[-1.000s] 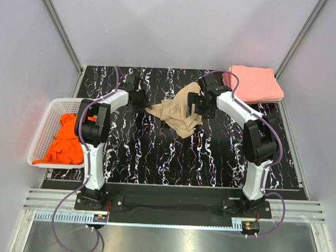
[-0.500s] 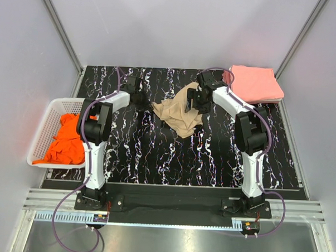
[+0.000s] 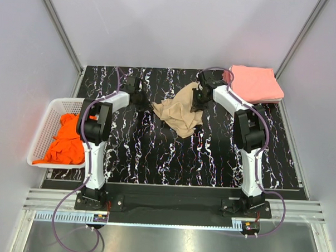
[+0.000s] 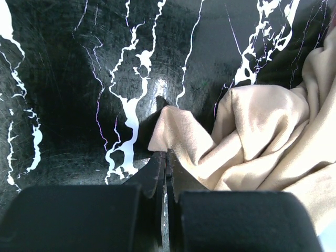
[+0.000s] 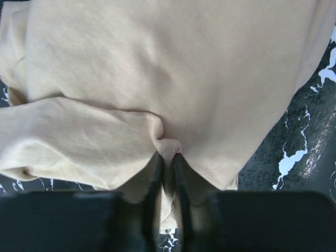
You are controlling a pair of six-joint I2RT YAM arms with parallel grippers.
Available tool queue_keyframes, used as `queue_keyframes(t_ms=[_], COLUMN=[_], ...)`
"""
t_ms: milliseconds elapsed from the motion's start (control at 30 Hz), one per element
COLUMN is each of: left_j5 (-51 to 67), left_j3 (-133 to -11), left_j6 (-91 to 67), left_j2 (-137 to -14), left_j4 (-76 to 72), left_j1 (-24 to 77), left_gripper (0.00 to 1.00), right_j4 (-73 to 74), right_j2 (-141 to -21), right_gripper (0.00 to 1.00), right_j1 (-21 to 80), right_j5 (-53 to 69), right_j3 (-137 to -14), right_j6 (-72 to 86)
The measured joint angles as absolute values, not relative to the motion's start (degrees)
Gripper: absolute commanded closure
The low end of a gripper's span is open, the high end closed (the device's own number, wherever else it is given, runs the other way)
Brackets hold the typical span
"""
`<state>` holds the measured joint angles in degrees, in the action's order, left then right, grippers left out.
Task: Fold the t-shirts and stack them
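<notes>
A crumpled tan t-shirt [image 3: 178, 113] lies mid-table, toward the back. My left gripper [image 3: 144, 101] is at its left corner. In the left wrist view the left gripper [image 4: 165, 154] has its jaws pressed together on the edge of that tan corner [image 4: 176, 131]. My right gripper [image 3: 198, 99] is at the shirt's far right edge. In the right wrist view the right gripper [image 5: 167, 155] is shut on a pinched fold of the tan cloth [image 5: 157, 79]. Folded salmon-pink t-shirts [image 3: 254, 84] sit stacked at the back right. An orange t-shirt [image 3: 67, 141] lies in the basket.
A white lattice basket [image 3: 44, 118] sits at the table's left edge. The black marbled tabletop [image 3: 172, 159] runs between the arms. Grey walls close in the back and both sides.
Both grippers have shut on the tan shirt, the left first, the right just now. The right gripper moved back along the shirt's far edge.
</notes>
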<state>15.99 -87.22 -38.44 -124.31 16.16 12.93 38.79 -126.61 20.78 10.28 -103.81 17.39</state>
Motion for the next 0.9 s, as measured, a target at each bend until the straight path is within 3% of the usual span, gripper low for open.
queue_keyframes(t_ms=[67, 133, 400, 900], left_j5=[16.21, 16.27, 15.92, 11.2], left_j3=[-86.89, -86.37, -85.49, -96.64], left_j6=[-38.44, -38.26, -36.45, -33.01], left_j2=[-124.09, -123.5, -113.78, -84.18], left_j4=[15.94, 16.43, 24.21, 36.86], left_j1=[12.88, 12.73, 11.35, 10.13], left_gripper=[1.0, 1.0, 1.0, 1.0], right_j4=[38.83, 38.83, 44.53, 53.17], right_j2=[-126.63, -126.61, -120.57, -91.55], right_gripper=[0.96, 1.0, 1.0, 1.0], right_j1=[20.78, 20.78, 20.64, 20.51], right_j5=[10.66, 10.68, 7.14, -5.32], right_j3=[-104.51, -105.23, -107.59, -124.22], right_j6=[17.3, 17.41, 16.36, 11.46])
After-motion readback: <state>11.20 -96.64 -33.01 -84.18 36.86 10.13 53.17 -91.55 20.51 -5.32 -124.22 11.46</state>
